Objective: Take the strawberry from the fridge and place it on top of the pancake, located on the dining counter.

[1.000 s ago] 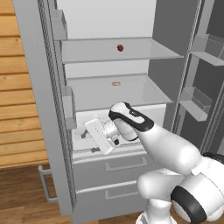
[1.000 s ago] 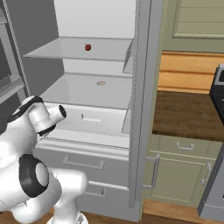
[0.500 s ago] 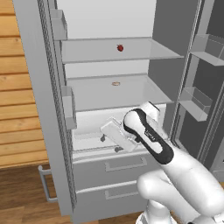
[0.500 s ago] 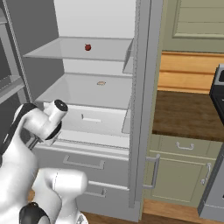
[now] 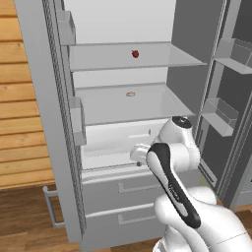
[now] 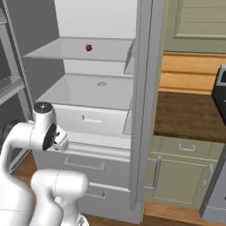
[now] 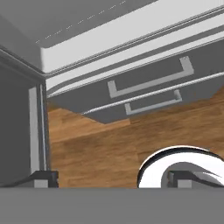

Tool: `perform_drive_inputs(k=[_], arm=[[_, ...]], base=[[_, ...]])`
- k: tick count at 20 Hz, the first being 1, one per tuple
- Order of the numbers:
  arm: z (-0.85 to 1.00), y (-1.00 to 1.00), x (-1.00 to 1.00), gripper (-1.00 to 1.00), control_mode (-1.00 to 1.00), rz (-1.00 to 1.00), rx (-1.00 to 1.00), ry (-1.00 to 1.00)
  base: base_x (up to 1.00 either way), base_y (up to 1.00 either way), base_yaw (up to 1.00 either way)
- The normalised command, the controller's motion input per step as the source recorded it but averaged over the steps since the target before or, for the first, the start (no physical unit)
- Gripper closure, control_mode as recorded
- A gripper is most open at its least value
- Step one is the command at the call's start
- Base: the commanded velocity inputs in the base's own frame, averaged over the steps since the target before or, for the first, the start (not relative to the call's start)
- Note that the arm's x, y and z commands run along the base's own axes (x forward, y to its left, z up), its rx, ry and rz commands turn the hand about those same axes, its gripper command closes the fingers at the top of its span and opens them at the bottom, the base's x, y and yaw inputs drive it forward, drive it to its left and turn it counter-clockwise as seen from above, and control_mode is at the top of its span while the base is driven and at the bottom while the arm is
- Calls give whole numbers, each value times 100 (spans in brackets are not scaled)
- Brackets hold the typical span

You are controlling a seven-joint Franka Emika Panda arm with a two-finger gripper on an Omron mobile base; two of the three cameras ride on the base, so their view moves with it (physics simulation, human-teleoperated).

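A: Reaching stage, item one: strawberry (image 5: pixel 135 53), tiny and dark red, on the upper shelf (image 5: pixel 147 59) of the open fridge (image 5: pixel 123 147); in the left base view it sits at about twelve o'clock from the arm, well above it. Untouched.

B: And the hand (image 7: pixel 111 183)?

A: Low, in front of the lower compartment, pointed down at the drawers (image 7: pixel 144 83) and wood floor (image 7: pixel 96 148). Fingertips (image 7: pixel 43 178) stand wide apart, nothing between them.

B: Other stock on the shelves?

A: One small flat tan item (image 5: pixel 130 93) on the middle shelf, at about six o'clock from the berry. Not wanted.

B: Step in hand, then?

A: By my reading, the approach to the pick; nothing grasped yet. The next move calls for lifting and turning the hand up to the upper shelf, level with it, and bracketing the berry without nudging it toward the back wall.
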Motion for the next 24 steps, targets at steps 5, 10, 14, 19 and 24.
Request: perform_drive_inputs(k=[5, 10, 14, 19, 24], arm=[[14, -74, -20, -100, -100, -4, -29, -9], [23, -52, -22, -100, -100, 0, -16, -6], [0, -6, -3, -100, -100, 0, -3, 0], [0, 0, 0, -100, -100, 0, 0, 1], [0, 0, 1, -100, -100, 0, 0, 6]], base=[[0, 0, 0], [0, 0, 0], [0, 0, 0], [0, 0, 0], [0, 0, 0]])
